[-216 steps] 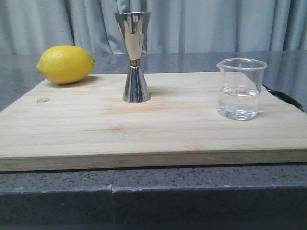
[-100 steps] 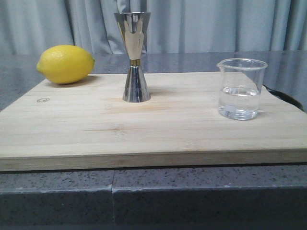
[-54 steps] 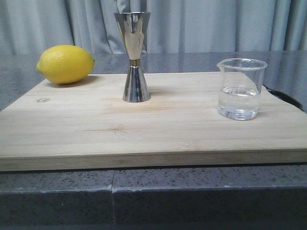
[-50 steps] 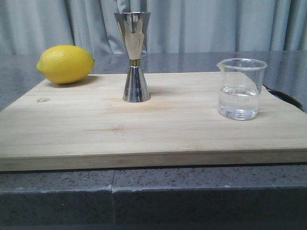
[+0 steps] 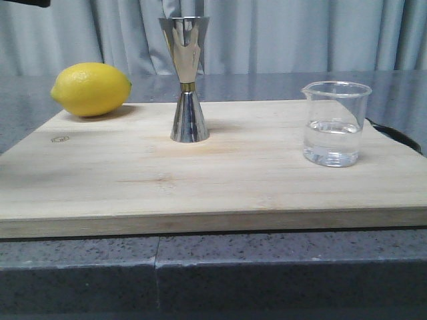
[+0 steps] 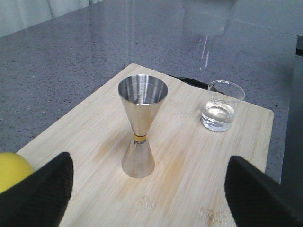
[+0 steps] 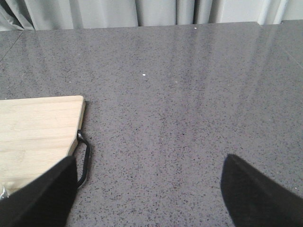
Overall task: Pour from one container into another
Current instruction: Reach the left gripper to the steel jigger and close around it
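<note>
The steel hourglass jigger (image 5: 187, 80) stands upright at the back middle of the wooden board (image 5: 200, 180). The clear glass beaker (image 5: 333, 125), about a third full of clear liquid, stands at the board's right end. In the left wrist view my left gripper (image 6: 149, 198) hangs open above the board, and the jigger (image 6: 140, 125) is ahead between its black fingers (image 6: 40, 194), with the beaker (image 6: 222, 106) farther off. My right gripper (image 7: 149, 194) is open over bare grey countertop beside the board's corner (image 7: 38, 127). Neither gripper touches anything.
A yellow lemon (image 5: 91, 89) lies at the board's back left corner, with its edge (image 6: 12, 170) beside the left finger in the wrist view. A black wire handle (image 7: 84, 156) sticks out of the board's right end. A dark piece of arm (image 5: 23, 3) shows at the top left.
A dark piece of arm has come into the top left corner of the front view, and a faint shadow falls on the board's left part. Jigger, beaker and lemon have not moved.
</note>
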Tool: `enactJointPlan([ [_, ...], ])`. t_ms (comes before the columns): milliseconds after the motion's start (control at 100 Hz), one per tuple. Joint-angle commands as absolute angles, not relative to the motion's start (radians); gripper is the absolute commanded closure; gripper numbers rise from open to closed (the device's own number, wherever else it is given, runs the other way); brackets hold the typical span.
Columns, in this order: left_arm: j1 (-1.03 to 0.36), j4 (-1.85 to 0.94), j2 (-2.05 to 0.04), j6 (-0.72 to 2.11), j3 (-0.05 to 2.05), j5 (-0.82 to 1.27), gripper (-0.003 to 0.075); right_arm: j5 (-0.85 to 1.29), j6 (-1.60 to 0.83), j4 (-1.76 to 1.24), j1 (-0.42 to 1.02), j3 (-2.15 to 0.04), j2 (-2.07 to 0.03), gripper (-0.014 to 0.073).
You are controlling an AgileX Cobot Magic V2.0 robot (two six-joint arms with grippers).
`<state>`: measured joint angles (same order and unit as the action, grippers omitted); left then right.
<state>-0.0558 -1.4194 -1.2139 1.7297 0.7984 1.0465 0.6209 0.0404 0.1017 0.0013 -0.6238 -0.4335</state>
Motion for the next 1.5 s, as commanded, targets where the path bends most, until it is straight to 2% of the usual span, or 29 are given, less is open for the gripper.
enactJointPlan([
  [0, -0.087, -1.542, -1.249, 1.803, 0.820, 1.077, 0.0160, 0.549, 0.031, 0.109, 0.003, -0.659, -0.449, 0.0052],
  [170, -0.154, -1.617, -1.357, 1.911, 0.820, 1.077, 0.0185, 0.549, 0.031, 0.109, 0.003, -0.659, -0.449, 0.0052],
  [570, -0.257, -1.850, -1.579, 2.180, 0.830, 1.082, 0.0185, 0.546, 0.031, 0.109, 0.003, -0.659, -0.449, 0.0052],
  [980, -0.314, -1.850, -1.719, 2.182, 0.952, 1.104, 0.0185, 0.546, 0.031, 0.109, 0.003, -0.659, -0.449, 0.0052],
  [1490, -0.337, -1.850, -1.724, 2.182, 0.987, 1.106, 0.0185, 0.546, 0.028, 0.109, 0.003, -0.659, -0.449, 0.0052],
])
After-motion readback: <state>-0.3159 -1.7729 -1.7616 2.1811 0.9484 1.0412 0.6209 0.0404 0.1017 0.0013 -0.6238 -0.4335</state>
